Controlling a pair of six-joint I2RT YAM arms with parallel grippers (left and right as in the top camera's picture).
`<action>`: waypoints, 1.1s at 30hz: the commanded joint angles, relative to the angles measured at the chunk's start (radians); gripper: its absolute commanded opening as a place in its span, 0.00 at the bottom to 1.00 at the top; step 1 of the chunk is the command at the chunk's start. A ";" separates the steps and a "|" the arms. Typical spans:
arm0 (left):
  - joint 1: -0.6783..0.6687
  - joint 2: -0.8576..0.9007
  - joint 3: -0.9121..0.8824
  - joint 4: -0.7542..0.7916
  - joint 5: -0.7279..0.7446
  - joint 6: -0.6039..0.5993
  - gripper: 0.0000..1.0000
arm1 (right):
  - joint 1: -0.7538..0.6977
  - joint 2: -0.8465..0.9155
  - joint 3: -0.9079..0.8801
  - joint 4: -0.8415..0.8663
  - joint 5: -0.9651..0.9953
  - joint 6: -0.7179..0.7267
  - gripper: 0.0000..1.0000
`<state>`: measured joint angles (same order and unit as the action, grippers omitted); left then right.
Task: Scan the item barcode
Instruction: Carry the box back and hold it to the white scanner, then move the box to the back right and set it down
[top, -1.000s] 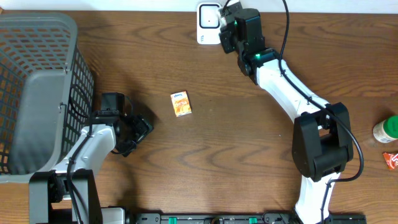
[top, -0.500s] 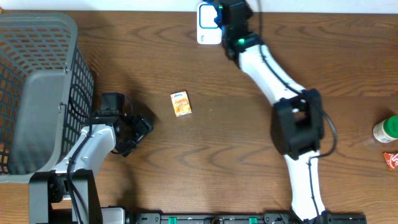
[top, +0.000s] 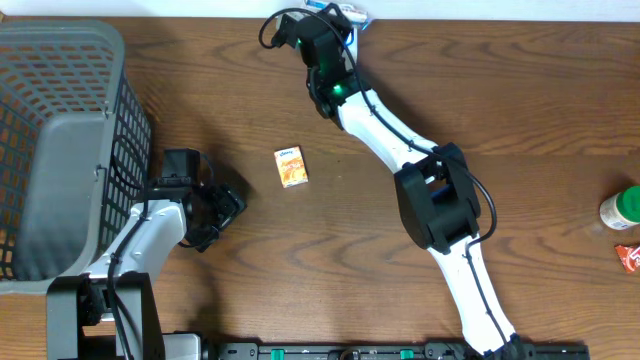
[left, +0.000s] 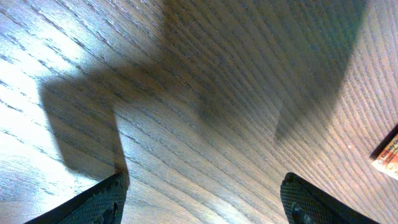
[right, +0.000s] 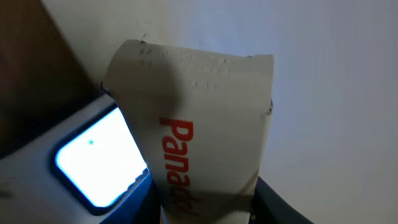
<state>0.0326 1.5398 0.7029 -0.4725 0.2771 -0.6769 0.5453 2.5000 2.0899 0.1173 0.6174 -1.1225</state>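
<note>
Grained brown wooden table (top: 560, 110) with a soft sheen, matt grey plastic basket (top: 60, 45), matt cardboard box (right: 205, 124).

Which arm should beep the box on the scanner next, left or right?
Right. Its claw grips the white box with red letters, right beside the scanner and its lit window. The left claw is open and empty, far off by the basket.
</note>
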 joint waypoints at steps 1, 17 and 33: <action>0.024 0.118 -0.125 -0.042 -0.189 0.014 0.82 | -0.008 -0.001 0.031 0.005 0.029 -0.110 0.36; 0.024 0.118 -0.125 -0.042 -0.189 0.014 0.82 | 0.033 -0.056 0.031 -0.257 0.023 0.107 0.31; 0.024 0.118 -0.125 -0.042 -0.189 0.014 0.82 | -0.204 -0.231 0.030 -1.069 0.175 0.792 0.27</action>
<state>0.0326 1.5398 0.7029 -0.4725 0.2771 -0.6765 0.4244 2.2627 2.1189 -0.8852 0.7773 -0.5808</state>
